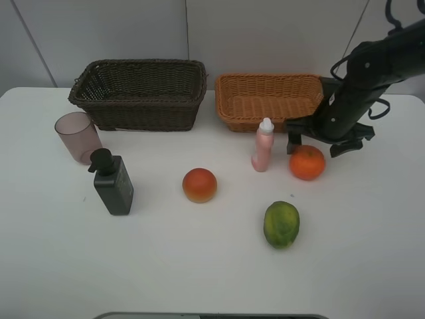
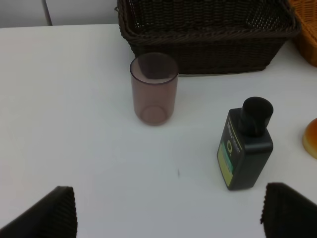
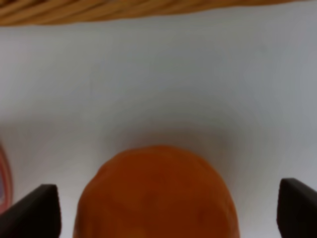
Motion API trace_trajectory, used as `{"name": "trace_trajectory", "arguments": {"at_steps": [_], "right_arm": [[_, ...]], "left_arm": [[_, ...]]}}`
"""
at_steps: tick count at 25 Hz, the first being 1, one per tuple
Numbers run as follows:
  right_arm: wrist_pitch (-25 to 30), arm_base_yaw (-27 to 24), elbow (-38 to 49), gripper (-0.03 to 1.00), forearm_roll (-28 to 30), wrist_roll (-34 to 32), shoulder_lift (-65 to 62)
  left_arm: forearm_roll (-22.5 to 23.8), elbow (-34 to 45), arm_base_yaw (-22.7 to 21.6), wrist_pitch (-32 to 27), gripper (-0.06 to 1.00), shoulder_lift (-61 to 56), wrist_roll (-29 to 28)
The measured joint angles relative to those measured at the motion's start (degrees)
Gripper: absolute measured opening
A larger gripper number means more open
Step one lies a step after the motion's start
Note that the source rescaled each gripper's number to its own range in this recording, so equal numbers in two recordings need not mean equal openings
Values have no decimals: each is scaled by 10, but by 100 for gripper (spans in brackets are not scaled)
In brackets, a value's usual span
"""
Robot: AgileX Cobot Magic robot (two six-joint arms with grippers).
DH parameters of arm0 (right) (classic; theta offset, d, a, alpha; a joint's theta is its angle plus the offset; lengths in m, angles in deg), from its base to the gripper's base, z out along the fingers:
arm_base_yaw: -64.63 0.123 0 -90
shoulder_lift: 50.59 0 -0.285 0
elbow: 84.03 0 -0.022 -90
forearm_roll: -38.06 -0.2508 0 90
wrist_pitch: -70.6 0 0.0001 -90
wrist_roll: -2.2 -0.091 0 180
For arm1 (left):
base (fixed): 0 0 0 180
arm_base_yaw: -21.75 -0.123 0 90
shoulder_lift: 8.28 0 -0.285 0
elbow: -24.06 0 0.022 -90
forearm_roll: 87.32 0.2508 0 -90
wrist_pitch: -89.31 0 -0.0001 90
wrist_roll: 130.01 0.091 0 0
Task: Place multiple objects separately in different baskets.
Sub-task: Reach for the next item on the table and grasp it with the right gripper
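The orange (image 1: 307, 162) sits on the white table, right of the pink white-capped bottle (image 1: 263, 145). My right gripper (image 1: 324, 143) is open just above and behind the orange; in the right wrist view the orange (image 3: 157, 194) lies between my open fingers (image 3: 35, 212). The red-yellow fruit (image 1: 199, 185), green oval fruit (image 1: 281, 224), dark grey pump bottle (image 1: 112, 182) and mauve cup (image 1: 78, 137) stand on the table. The dark brown basket (image 1: 139, 93) and tan basket (image 1: 267, 100) are at the back. My left gripper (image 2: 166, 210) is open, short of the cup (image 2: 153, 88) and pump bottle (image 2: 245, 144).
The table's front edge runs along the bottom of the high view. A wall stands close behind both baskets. The tan basket's rim (image 3: 124, 10) shows just beyond the orange in the right wrist view.
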Motion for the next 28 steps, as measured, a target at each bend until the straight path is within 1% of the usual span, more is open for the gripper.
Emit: {"name": "trace_trajectory", "arguments": {"at_steps": [5,17,18,19,20,21,28], "right_arm": [[-19,0,0,86,0,-3,21],[-24,2,0,86,7,-3,58],[-24,2,0,83,8,-3,58],[-24,2,0,78,9,-3,58],[-24,2,0,70,9,-3,58],[-24,2,0,59,9,-3,58],[-24,2,0,59,9,-3,58]], "left_arm": [[0,0,0,0,96,0,0],[0,0,0,0,96,0,0],[0,0,0,0,96,0,0],[0,0,0,0,96,0,0],[0,0,0,0,96,0,0],[0,0,0,0,96,0,0],[0,0,0,0,96,0,0]]}}
